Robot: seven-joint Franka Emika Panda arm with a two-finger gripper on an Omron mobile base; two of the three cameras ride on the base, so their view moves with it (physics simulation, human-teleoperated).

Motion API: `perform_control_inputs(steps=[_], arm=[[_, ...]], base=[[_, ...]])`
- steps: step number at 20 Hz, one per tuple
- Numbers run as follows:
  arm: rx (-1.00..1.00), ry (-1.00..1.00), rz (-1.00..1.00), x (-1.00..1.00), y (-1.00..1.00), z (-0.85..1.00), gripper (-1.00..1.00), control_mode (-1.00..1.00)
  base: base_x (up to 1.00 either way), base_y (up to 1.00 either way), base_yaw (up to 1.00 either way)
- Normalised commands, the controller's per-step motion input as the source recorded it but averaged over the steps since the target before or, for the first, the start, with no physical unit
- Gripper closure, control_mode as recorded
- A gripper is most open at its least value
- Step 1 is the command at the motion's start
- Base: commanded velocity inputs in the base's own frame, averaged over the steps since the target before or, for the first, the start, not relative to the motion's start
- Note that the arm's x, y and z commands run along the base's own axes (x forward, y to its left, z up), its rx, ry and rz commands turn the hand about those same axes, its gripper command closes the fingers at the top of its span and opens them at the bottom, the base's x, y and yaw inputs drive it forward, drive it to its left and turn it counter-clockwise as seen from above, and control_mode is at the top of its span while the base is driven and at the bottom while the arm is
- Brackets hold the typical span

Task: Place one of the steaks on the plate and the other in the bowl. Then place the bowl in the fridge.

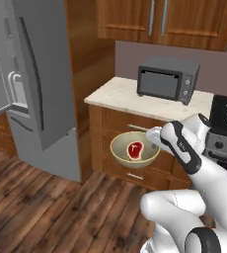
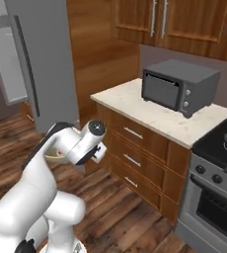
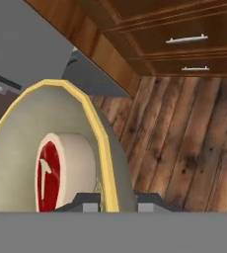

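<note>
My gripper point(image 1: 154, 140) is shut on the right rim of the tan bowl point(image 1: 121, 152), holding it in the air in front of the counter drawers. One red steak point(image 1: 134, 149) with a pale fat rim lies inside the bowl. In the hand view the bowl point(image 3: 17, 148) tilts to the left, its yellowish rim pinched in my gripper point(image 3: 116, 200), with the steak point(image 3: 54, 173) in it. The arm hides most of the bowl point(image 2: 56, 156) in the right base view. The grey fridge point(image 1: 41, 74) stands at the left with a door swung open. The plate is out of view.
A grey microwave-like oven point(image 1: 167, 79) sits on the pale counter point(image 1: 115, 94) above wooden drawers point(image 1: 128, 128). A stove point(image 1: 226, 123) is at the right. Wood floor point(image 1: 46, 207) lies open between me and the fridge.
</note>
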Motion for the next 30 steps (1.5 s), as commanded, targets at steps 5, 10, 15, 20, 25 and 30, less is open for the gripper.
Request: perform_control_inputs(steps=[5, 10, 15, 20, 25, 30], arm=[[0.0, 0.0, 0.0, 0.0, 0.0, 0.0, 1.0, 1.0], [0.0, 0.0, 0.0, 0.0, 0.0, 0.0, 1.0, 1.0], [0.0, 0.0, 0.0, 0.0, 0.0, 0.0, 1.0, 1.0], [0.0, 0.0, 0.0, 0.0, 0.0, 0.0, 1.0, 1.0], [0.0, 0.0, 0.0, 0.0, 0.0, 0.0, 1.0, 1.0], [0.0, 0.0, 0.0, 0.0, 0.0, 0.0, 1.0, 1.0]], base=[[0.36, 1.0, 0.0], [0.13, 1.0, -0.01], [0.0, 0.99, -0.06], [0.01, 1.0, -0.14], [0.2, 1.0, -0.27], [0.25, 0.88, -0.47]])
